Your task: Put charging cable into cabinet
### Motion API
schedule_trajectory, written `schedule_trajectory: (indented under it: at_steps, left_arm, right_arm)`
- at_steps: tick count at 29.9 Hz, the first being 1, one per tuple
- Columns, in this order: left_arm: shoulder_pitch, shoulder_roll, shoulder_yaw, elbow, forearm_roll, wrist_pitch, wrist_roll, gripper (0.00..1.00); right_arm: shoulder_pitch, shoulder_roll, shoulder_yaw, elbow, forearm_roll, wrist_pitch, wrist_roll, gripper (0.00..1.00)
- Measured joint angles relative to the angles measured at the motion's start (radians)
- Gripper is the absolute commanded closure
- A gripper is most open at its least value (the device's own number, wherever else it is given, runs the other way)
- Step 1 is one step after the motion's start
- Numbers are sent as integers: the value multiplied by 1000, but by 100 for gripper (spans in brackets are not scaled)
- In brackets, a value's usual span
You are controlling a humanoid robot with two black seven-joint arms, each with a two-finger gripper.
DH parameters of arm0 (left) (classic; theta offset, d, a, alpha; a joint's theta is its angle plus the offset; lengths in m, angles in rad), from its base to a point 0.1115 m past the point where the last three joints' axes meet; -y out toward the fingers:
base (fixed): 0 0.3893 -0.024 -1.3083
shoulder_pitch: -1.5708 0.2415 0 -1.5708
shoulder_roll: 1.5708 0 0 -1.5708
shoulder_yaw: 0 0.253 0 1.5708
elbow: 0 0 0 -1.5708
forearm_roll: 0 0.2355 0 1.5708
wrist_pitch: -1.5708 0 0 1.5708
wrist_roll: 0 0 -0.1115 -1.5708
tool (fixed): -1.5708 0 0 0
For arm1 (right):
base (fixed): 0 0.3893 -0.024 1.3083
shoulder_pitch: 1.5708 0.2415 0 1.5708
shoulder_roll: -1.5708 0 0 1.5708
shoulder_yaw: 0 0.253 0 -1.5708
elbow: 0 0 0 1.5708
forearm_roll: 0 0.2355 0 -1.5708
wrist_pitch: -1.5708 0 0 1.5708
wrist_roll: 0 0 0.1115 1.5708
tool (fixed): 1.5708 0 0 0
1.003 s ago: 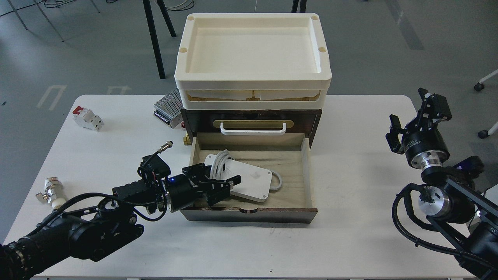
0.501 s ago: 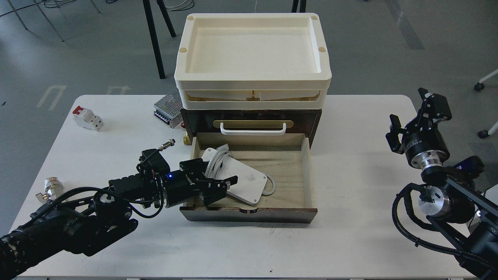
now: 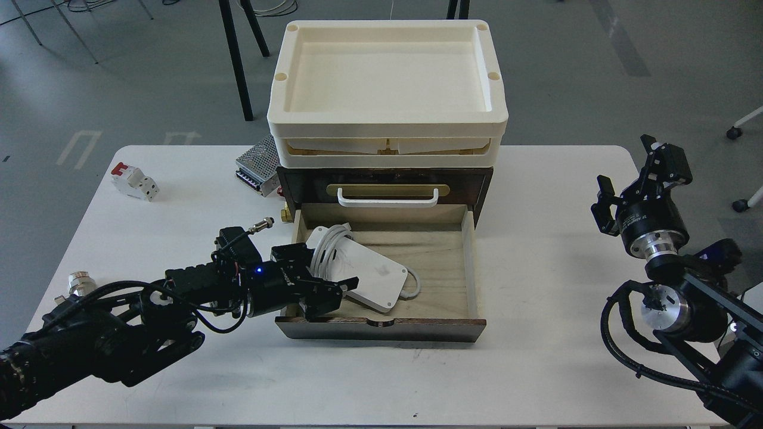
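Flat white power adapter with wrapped cord (image 3: 366, 273) lies in pale wood drawer of dark brown cabinet (image 3: 471, 262). Left hand (image 3: 334, 286) beside it, fingers spread, holding nothing. Right hand (image 3: 635, 179) wide, well apart.

I'm seeing the charging cable (image 3: 371, 276), a flat white adapter with cord wrapped round its far-left end, lying tilted inside the cabinet (image 3: 385, 179)'s pulled-out pale wood drawer (image 3: 441, 262), resting toward the left side

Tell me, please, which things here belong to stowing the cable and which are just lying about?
Part of the job: charging cable, lying in the open drawer of the cabinet; left gripper beside it.

Lying about: perforated metal box, white-and-red breaker, metal fitting, cream trays.
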Motion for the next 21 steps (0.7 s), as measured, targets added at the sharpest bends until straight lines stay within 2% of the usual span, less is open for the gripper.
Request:
schedule_trajectory:
  at_steps: [8, 21]
  left_arm:
    - [-16, 9, -1, 14, 15, 0, 0, 18]
    - [-40, 96, -17, -3, -13, 3, 0, 14]
  right_arm:
    - [0, 0, 0, 0, 0, 0, 0, 1]
    - [0, 0, 0, 0, 0, 0, 0, 1]
